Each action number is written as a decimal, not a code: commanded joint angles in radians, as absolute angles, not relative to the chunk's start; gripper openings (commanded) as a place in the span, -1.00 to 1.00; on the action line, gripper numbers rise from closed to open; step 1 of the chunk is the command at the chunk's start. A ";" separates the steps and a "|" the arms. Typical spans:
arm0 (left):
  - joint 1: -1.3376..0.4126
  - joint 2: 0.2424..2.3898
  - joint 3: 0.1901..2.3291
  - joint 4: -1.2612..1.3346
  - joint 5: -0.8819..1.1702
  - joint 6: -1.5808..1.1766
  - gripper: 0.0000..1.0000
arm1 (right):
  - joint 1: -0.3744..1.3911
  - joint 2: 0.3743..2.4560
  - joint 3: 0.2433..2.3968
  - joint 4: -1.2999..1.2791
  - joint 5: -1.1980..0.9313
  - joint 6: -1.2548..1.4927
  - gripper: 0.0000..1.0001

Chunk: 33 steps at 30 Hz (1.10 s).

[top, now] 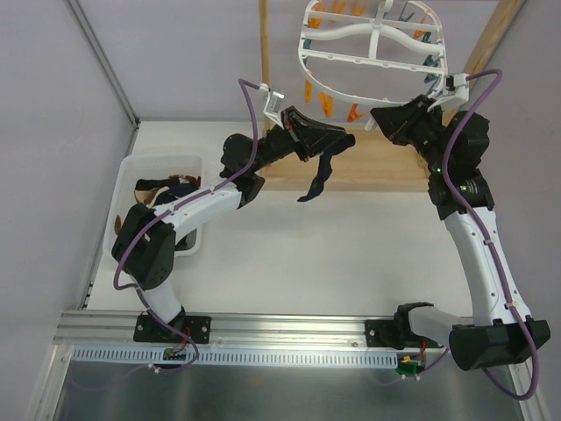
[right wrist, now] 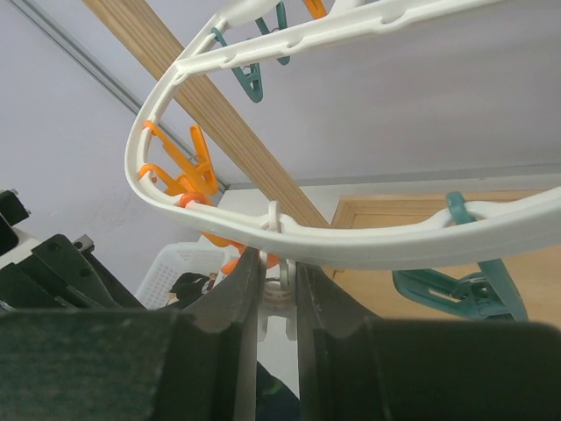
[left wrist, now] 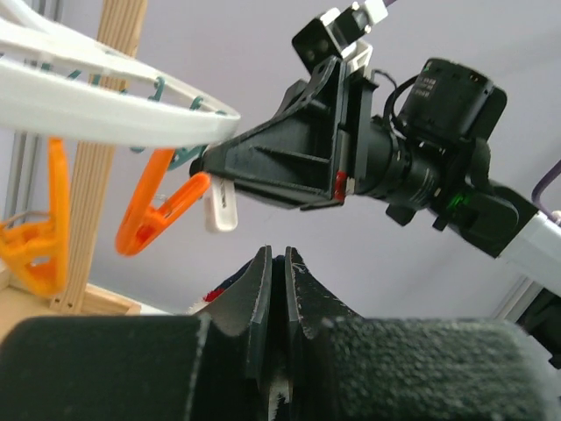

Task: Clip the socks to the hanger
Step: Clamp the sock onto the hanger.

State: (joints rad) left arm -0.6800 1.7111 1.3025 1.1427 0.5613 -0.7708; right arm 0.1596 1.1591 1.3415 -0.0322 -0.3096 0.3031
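Black sock (top: 321, 178): dangles from left gripper (top: 342, 140), whose fingers are clenched on it, above desk's far edge.
Hanger (right wrist: 394, 237): hanging above desk's far edge.
Right gripper (top: 379, 116): pinching hanger at its near rim.

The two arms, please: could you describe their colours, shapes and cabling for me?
Both the left arm and right arm have white tubular links between bulky black joint housings. A purple cable loops along each. The left gripper and right gripper are black, with flat tapering fingers. A small green light glows on the right arm.
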 commanded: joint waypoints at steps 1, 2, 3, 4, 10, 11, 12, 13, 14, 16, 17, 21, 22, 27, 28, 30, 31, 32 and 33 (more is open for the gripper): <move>-0.703 1.735 1.382 1.272 0.522 -0.804 -1.00 | 0.166 1.127 1.330 0.046 -0.302 0.322 -0.98; -0.710 1.755 1.400 1.272 0.505 -0.810 -1.00 | 0.166 1.126 1.327 0.045 -0.301 0.324 -0.99; -0.712 1.764 1.407 1.270 0.496 -0.816 -1.00 | 0.166 1.124 1.324 0.048 -0.301 0.324 -0.99; -0.715 1.772 1.413 1.272 0.485 -0.830 -1.00 | 0.166 1.120 1.321 0.049 -0.295 0.322 -0.99; -0.726 1.801 1.422 1.269 0.445 -0.831 -1.00 | 0.166 1.095 1.315 0.038 -0.281 0.313 -0.99; -0.726 1.805 1.422 1.269 0.445 -0.831 -1.00 | 0.164 1.089 1.315 0.038 -0.279 0.310 -0.99; -0.727 1.809 1.425 1.269 0.445 -0.831 -1.00 | 0.166 1.086 1.315 0.037 -0.278 0.310 -0.99; -0.727 1.816 1.430 1.267 0.443 -0.834 -1.00 | 0.166 1.085 1.315 0.037 -0.279 0.308 -0.99; -0.729 1.821 1.434 1.267 0.445 -0.838 -1.00 | 0.164 1.081 1.315 0.035 -0.279 0.305 -0.99; -0.730 1.841 1.456 1.267 0.448 -0.854 -1.00 | 0.166 1.080 1.313 0.034 -0.273 0.302 -0.99; -0.732 1.848 1.466 1.267 0.452 -0.861 -1.00 | 0.164 1.078 1.313 0.035 -0.273 0.298 -0.98; -0.732 1.891 1.534 1.252 0.479 -0.899 -1.00 | 0.166 1.088 1.313 0.049 -0.311 0.272 -0.99; -0.733 1.905 1.555 1.252 0.482 -0.916 -1.00 | 0.166 1.089 1.312 0.052 -0.324 0.267 -0.99; -0.733 1.914 1.569 1.256 0.479 -0.942 -1.00 | 0.166 1.081 1.278 0.110 -0.322 0.256 -0.99; -0.733 1.914 1.571 1.256 0.474 -0.948 -1.00 | 0.164 1.081 1.275 0.112 -0.316 0.255 -0.99; -0.733 1.921 1.580 1.259 0.474 -0.965 -1.00 | 0.166 1.080 1.275 0.118 -0.314 0.253 -0.99; -0.733 1.933 1.595 1.262 0.479 -0.974 -1.00 | 0.166 1.080 1.275 0.120 -0.318 0.250 -0.99; -0.733 1.937 1.601 1.266 0.483 -0.983 -1.00 | 0.166 1.078 1.276 0.121 -0.316 0.239 -0.99; -0.733 1.940 1.605 1.269 0.491 -0.988 -1.00 | 0.164 1.078 1.278 0.115 -0.316 0.233 -0.99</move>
